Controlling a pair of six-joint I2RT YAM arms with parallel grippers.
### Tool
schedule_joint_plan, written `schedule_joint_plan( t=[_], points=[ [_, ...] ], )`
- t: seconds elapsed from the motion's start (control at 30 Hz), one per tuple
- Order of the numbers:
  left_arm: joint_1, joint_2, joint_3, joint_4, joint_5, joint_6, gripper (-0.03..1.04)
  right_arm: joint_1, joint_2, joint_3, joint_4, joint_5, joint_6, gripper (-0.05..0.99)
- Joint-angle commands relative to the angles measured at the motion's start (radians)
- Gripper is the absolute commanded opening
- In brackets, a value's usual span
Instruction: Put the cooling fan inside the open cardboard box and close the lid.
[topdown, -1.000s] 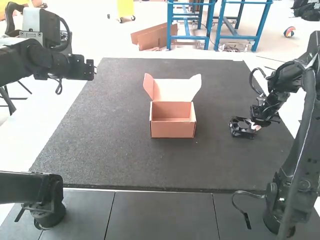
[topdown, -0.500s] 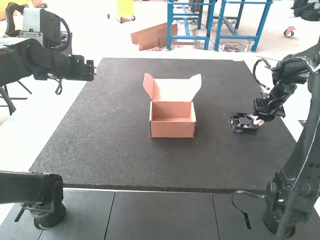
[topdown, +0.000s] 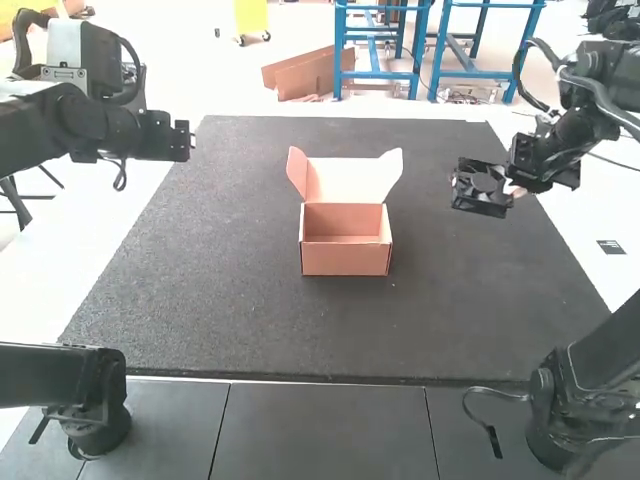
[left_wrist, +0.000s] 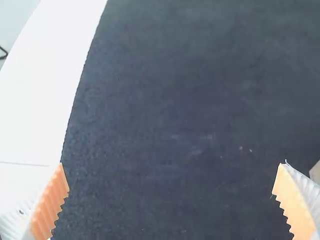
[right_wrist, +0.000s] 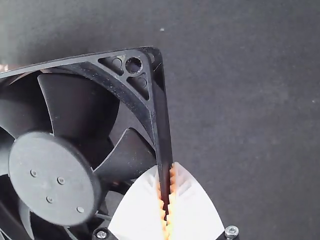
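The open cardboard box (topdown: 345, 238) stands mid-mat, its lid flaps up at the back. To its right, the black cooling fan (topdown: 480, 188) hangs in the air above the mat, held by my right gripper (topdown: 512, 186), which is shut on one edge of the fan's frame. In the right wrist view the fan (right_wrist: 85, 155) shows its blades and hub, and the ribbed fingers (right_wrist: 150, 210) pinch the frame rim at my right gripper (right_wrist: 166, 210). My left gripper (topdown: 180, 140) hovers at the mat's far left corner, open; its orange pads (left_wrist: 49, 200) stand wide apart over bare mat.
The dark mat (topdown: 240, 290) covers most of the table, with pale table surface (topdown: 60, 260) along its left side. The left arm's body (topdown: 60, 375) lies low at the near left, and the right arm's base (topdown: 585, 400) rises at the near right.
My right gripper has lifted the fan off the mat and carried it up and toward the far side, slightly leftward. The left arm has stayed put.
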Motion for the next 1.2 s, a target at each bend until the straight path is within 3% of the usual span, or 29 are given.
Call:
schedule_joint_plan(
  t=[0.0, 0.23, 0.47, 0.87, 1.17],
  points=[
    [-0.008, -0.002, -0.019, 0.015, 0.016, 0.019, 0.97, 0.107, -0.036, 0.043, -0.024, -0.029, 0.145, -0.01],
    [-0.008, -0.004, -0.043, 0.021, 0.020, 0.039, 0.97, 0.375, -0.014, 0.113, -0.043, -0.003, 0.271, -0.01],
    [-0.008, -0.007, -0.051, 0.023, 0.020, 0.045, 0.97, 0.529, 0.098, 0.195, -0.061, 0.015, 0.294, -0.01],
    [-0.008, -0.027, -0.053, 0.016, 0.016, 0.042, 0.97, 0.579, 0.329, 0.377, -0.020, 0.021, 0.353, -0.01],
    [-0.008, -0.039, -0.053, 0.009, 0.015, 0.039, 0.97, 0.581, 0.417, 0.365, 0.068, 0.078, 0.360, -0.01]
  ],
)
